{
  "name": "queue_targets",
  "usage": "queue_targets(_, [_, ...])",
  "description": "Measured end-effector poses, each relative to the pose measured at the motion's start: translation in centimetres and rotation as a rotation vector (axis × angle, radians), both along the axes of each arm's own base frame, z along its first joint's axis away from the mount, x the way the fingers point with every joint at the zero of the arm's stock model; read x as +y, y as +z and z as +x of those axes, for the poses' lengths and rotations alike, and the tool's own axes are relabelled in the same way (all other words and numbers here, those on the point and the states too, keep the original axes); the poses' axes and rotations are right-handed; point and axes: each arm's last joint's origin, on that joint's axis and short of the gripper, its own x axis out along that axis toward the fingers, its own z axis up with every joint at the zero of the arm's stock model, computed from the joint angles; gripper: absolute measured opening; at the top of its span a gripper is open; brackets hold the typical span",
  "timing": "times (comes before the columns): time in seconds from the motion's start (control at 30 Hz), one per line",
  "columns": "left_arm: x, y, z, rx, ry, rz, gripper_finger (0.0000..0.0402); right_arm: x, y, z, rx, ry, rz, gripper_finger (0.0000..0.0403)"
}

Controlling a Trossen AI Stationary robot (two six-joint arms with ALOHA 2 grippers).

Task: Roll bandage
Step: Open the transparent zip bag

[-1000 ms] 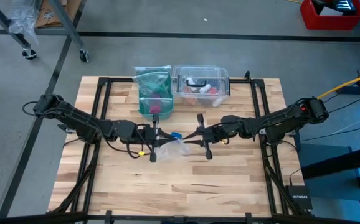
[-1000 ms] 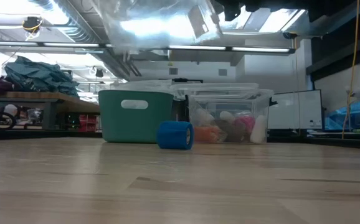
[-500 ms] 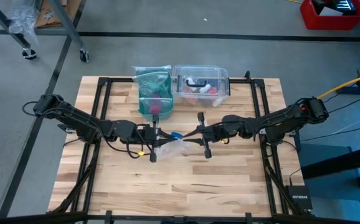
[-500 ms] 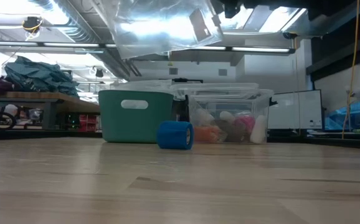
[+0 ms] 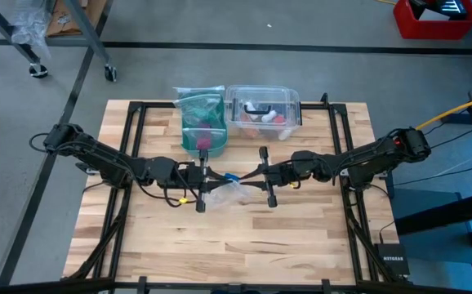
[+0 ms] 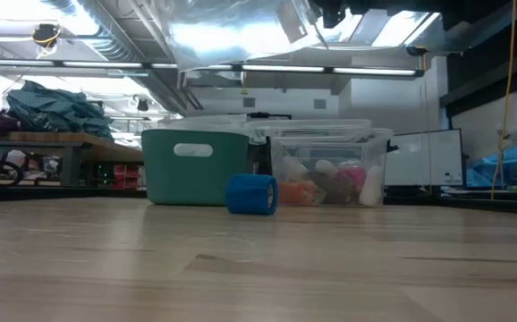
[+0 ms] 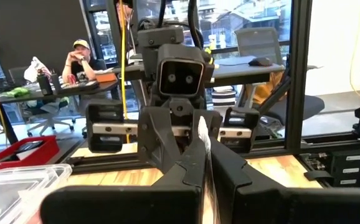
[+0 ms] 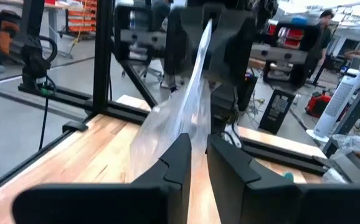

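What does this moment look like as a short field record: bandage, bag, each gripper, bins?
bandage: blue roll lying on the table, free of both grippers
bag: clear zip bag held up off the table between the two grippers
left gripper: shut on the bag's edge, mid-table
right gripper: part open at the bag's opposite edge, facing the left one
bins: teal bin and clear box side by side at the table's far edge
task state: bandage untouched
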Motion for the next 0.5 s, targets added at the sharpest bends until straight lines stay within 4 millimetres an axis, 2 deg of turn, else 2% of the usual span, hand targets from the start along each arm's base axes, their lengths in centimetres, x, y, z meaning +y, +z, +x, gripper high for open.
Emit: queue_targets(0.5, [0.06,-0.52,0.03,0.052,0.020,-0.004,0.0000,0.05,0.05,-0.01,-0.005,0.017,0.001,0.0056])
